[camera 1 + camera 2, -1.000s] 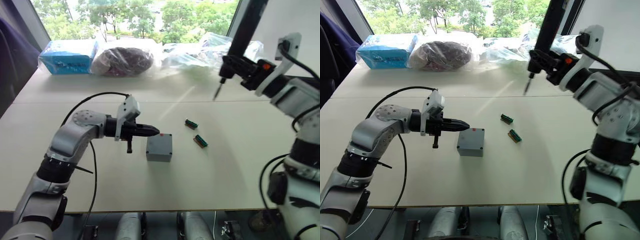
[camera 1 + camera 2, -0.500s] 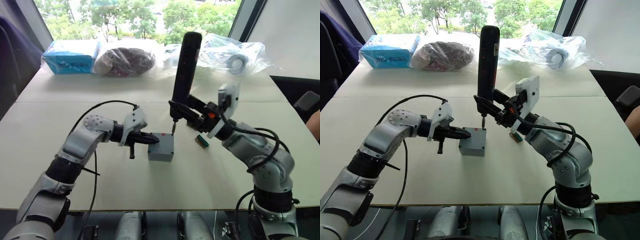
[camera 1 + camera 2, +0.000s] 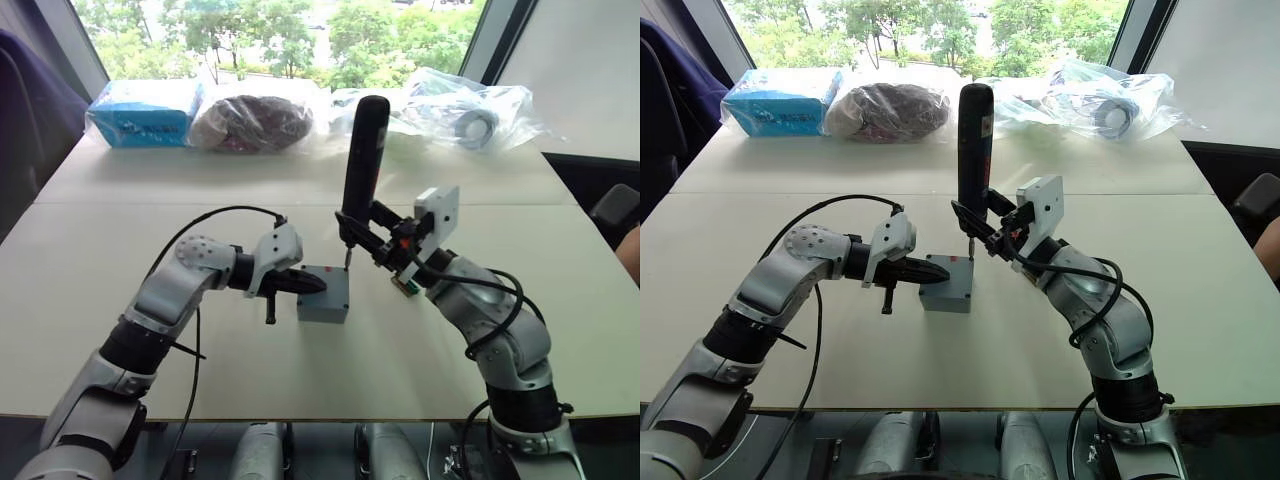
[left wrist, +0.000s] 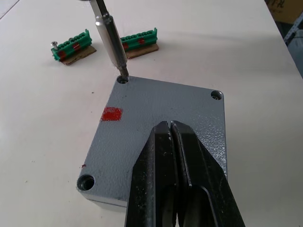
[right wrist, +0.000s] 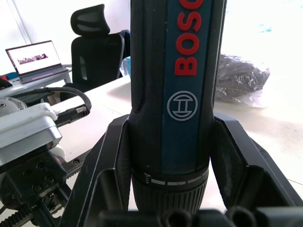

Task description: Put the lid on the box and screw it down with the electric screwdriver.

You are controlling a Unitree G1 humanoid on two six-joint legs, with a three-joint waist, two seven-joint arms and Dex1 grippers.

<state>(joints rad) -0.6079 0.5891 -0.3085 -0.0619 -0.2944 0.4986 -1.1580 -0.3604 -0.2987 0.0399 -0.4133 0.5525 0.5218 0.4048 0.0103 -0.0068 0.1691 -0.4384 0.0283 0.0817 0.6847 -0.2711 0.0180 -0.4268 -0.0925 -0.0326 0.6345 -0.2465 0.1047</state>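
The box [image 3: 323,294] is seen at the centre of the frame on the pale worktop [image 3: 120,260], with the lid [image 4: 161,127] already seated on it, flush at the corners. A small red mark [image 4: 112,114] is seen on the lid's top face, and open screw holes show at two of its corners in the left wrist view.

The left gripper [image 3: 308,285] is laid over the lid from the left of the frame; its two black fingers [image 4: 161,156] are pressed together with nothing between them, and they rest on the lid's surface.

The electric screwdriver [image 3: 362,155] is held almost upright just right of centre, clamped between the fingers [image 5: 113,156] of the right gripper [image 3: 987,229] around its lower body. Its thin metal bit [image 4: 110,35] is set down into the screw hole at the lid's far corner.

Two green connector blocks [image 4: 71,42] are seen on the worktop just to the right of the box. A blue carton [image 3: 140,110] and clear plastic bags [image 3: 465,100] are lined along the far edge at the top of the frame.
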